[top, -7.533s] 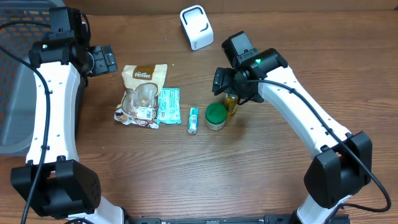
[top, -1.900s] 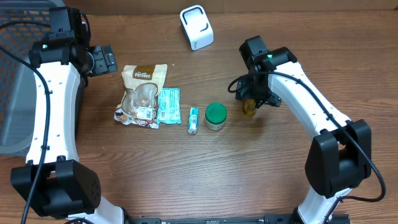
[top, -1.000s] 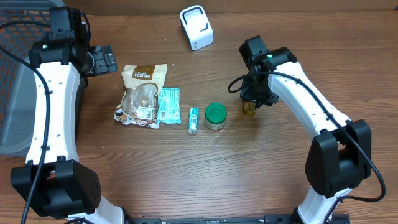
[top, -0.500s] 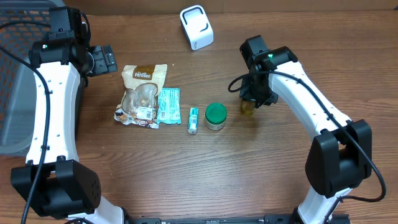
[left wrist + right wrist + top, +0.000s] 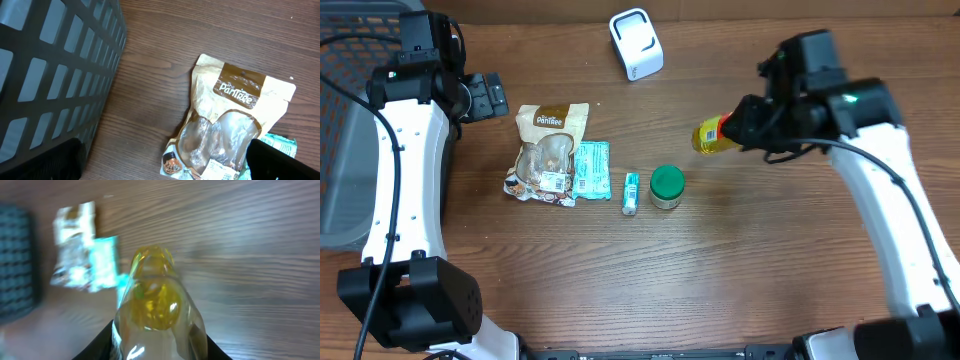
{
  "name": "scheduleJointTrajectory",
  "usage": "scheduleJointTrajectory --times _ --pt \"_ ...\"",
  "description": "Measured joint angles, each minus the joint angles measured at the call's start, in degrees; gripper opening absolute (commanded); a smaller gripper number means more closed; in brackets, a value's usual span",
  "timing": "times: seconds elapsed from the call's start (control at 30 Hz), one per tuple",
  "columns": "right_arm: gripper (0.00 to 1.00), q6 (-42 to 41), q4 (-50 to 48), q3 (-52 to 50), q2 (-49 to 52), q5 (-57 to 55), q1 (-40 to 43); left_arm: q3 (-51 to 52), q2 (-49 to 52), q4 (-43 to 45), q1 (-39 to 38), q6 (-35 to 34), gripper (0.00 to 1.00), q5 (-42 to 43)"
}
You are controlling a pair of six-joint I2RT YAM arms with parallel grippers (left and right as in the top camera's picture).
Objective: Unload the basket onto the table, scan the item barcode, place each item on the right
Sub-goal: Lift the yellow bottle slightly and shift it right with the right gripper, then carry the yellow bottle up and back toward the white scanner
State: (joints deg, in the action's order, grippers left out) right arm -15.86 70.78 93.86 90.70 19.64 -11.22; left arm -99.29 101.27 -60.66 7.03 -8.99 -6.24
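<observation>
A small yellow bottle [image 5: 710, 135] hangs above the table, tipped on its side with its base toward the left. My right gripper [image 5: 748, 124] is shut on its cap end. In the right wrist view the bottle [image 5: 156, 300] fills the middle, with both black fingers of my right gripper [image 5: 157, 342] pressed against its sides. The white barcode scanner [image 5: 636, 44] stands at the back of the table, left of the bottle. My left gripper [image 5: 486, 96] stays open at the far left beside the basket, with nothing between its fingers [image 5: 42, 161].
A brown snack pouch [image 5: 549, 152], a teal packet [image 5: 591, 168], a small tube [image 5: 631, 192] and a green-lidded jar [image 5: 667, 186] lie in a row mid-table. A dark mesh basket [image 5: 342, 150] stands at the left edge. The pouch [image 5: 235, 125] also shows under my left wrist.
My right gripper has closed on the bottle, lifted it off the table beside the green jar and turned it on its side. The right arm swung rightward. The left arm has not moved.
</observation>
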Motion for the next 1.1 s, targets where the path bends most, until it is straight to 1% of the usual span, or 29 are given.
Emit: scheduleJointTrajectory --times 0.2,0.33,0.43,0.7,0.9,1.1 --pt "0.21 9.25 2.86 -0.07 -0.11 17.62 1.4 0.0 0.0 0.0 0.0 0.0 1.0 0.0" --pt "0.21 13.49 4.9 -0.07 -0.11 26.27 1.38 0.0 0.0 0.0 0.0 0.0 1.0 0.0" --pt "0.21 15.19 6.6 -0.07 -0.11 30.4 1.38 0.0 0.0 0.0 0.0 0.0 1.0 0.0" --pt "0.21 18.53 14.25 -0.11 -0.11 34.18 1.38 0.0 0.0 0.0 0.0 0.0 1.0 0.0" --pt "0.23 25.66 23.08 -0.13 -0.11 37.13 1.38 0.0 0.0 0.0 0.0 0.0 1.0 0.0" --pt "0.24 29.35 25.33 -0.13 -0.11 38.66 1.38 0.0 0.0 0.0 0.0 0.0 1.0 0.0"
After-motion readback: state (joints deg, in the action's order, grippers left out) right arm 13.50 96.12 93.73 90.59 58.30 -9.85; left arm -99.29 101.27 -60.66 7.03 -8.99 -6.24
